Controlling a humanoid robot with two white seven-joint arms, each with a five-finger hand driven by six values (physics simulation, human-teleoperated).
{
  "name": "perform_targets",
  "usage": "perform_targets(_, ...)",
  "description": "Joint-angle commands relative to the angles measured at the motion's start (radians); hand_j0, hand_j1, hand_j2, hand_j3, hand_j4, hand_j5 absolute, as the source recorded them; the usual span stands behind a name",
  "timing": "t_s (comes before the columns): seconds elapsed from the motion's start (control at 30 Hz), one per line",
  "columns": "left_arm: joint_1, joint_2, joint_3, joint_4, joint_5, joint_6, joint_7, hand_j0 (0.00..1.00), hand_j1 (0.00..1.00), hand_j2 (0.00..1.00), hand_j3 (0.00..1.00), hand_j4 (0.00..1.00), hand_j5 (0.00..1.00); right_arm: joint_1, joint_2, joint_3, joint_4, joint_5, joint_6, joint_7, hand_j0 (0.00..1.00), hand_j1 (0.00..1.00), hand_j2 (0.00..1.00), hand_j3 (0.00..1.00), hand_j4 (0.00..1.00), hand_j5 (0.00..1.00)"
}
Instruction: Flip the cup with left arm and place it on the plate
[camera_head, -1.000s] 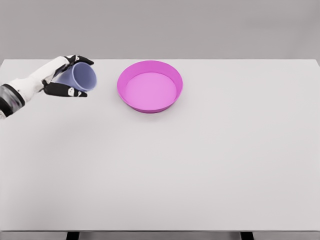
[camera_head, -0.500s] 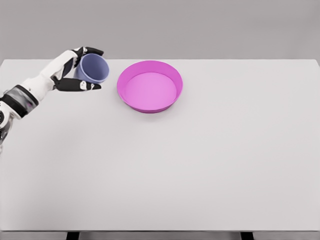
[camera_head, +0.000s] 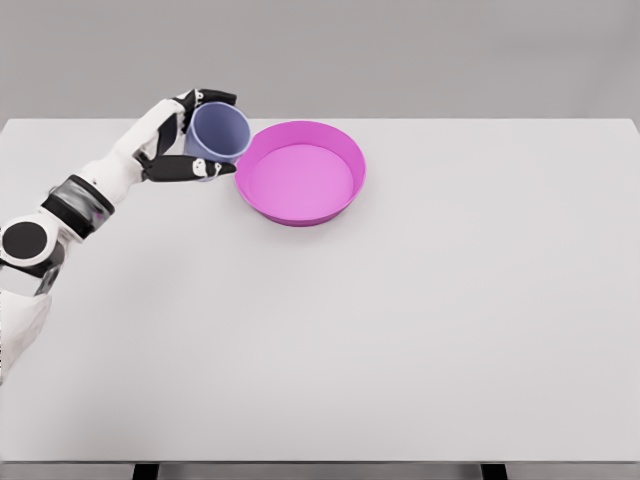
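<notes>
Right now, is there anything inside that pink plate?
Nothing lies inside the pink plate; its floor shows bare. The left hand holds the blue cup just beside the plate's left rim, not yet over it. What is under the plate is hidden by the plate itself.

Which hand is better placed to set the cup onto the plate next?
Left. The left hand already grasps the blue cup, holding it mouth-up just beside the pink plate's left rim. The right arm is out of view.
</notes>
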Motion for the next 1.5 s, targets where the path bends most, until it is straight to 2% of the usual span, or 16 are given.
perform_targets(0.0,0.003,-0.025,0.014,-0.002,0.009,-0.002,0.000,0.76,0.76,0.76,0.76,0.76,0.76,0.000,0.000,0.000,0.000,0.000,0.000,0.000,1.00,1.00,1.00,1.00,1.00,1.00)
perform_targets(0.37,0.014,-0.131,0.037,0.016,0.028,-0.026,0.000,0.78,0.78,0.78,0.78,0.78,0.78,0.000,0.000,0.000,0.000,0.000,0.000,0.000,1.00,1.00,1.00,1.00,1.00,1.00)
perform_targets(0.6,0.012,-0.180,0.038,0.058,0.046,-0.072,-0.001,0.78,0.78,0.78,0.78,0.78,0.78,0.000,0.000,0.000,0.000,0.000,0.000,0.000,1.00,1.00,1.00,1.00,1.00,1.00)
perform_targets(0.73,0.011,-0.206,0.037,0.125,0.077,-0.143,-0.003,0.78,0.78,0.78,0.78,0.78,0.78,0.000,0.000,0.000,0.000,0.000,0.000,0.000,1.00,1.00,1.00,1.00,1.00,1.00)
perform_targets(1.0,0.009,-0.252,0.037,0.165,0.083,-0.143,-0.003,0.78,0.78,0.78,0.78,0.78,0.78,0.000,0.000,0.000,0.000,0.000,0.000,0.000,1.00,1.00,1.00,1.00,1.00,1.00)
perform_targets(1.17,-0.002,-0.274,0.034,0.231,0.084,-0.210,-0.007,0.78,0.78,0.78,0.78,0.78,0.78,0.000,0.000,0.000,0.000,0.000,0.000,0.000,1.00,1.00,1.00,1.00,1.00,1.00)
perform_targets(1.47,-0.017,-0.324,0.031,0.311,0.084,-0.241,-0.009,0.78,0.78,0.78,0.78,0.78,0.78,0.000,0.000,0.000,0.000,0.000,0.000,0.000,1.00,1.00,1.00,1.00,1.00,1.00)
